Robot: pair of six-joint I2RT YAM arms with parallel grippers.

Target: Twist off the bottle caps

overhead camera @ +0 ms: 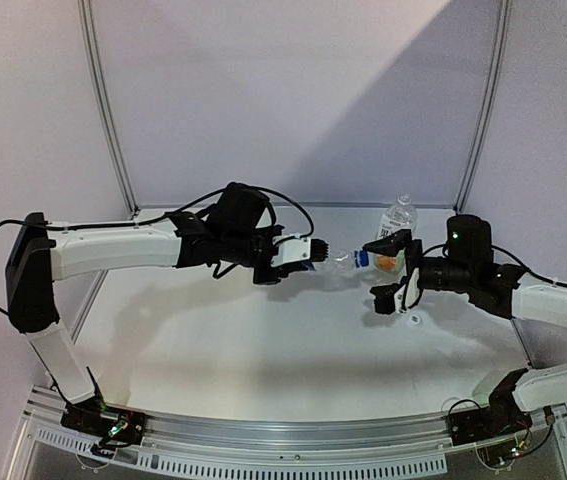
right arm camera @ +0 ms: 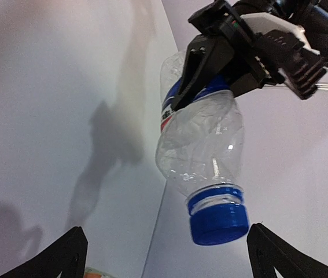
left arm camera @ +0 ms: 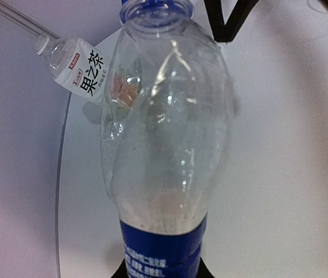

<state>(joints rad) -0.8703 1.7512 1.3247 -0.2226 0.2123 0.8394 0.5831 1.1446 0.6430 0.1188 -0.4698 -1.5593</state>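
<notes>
Your left gripper (overhead camera: 308, 257) is pinched on the slim bottle (overhead camera: 335, 261), gripping it at the blue label (left arm camera: 164, 252) near its base. The bottle lies level in the air over the middle of the counter (overhead camera: 263, 350), with its neck pointing toward the right edge. In the left wrist view, the clear, dented body of the bottle fills the frame.

The blue cap (right arm camera: 218, 223) is on the neck, with its blue ring just behind it. Your right gripper (overhead camera: 388, 270) faces the cap with its fingers (right arm camera: 65, 255) spread wide. In the right wrist view the cap sits between and ahead of the two fingers, nearer the right-hand one, and touches neither. From above, the cap (overhead camera: 361, 259) is at the mouth of the spread fingers.

The wider bottle (overhead camera: 399, 216) stands upright on the counter near the far right corner, close to the far edge and just behind the right gripper. Its white cap (left arm camera: 41, 45) is off, lying on the counter, and nothing is touching it. In the left wrist view, its white label with dark characters shows beside the slim bottle's shoulder.
</notes>
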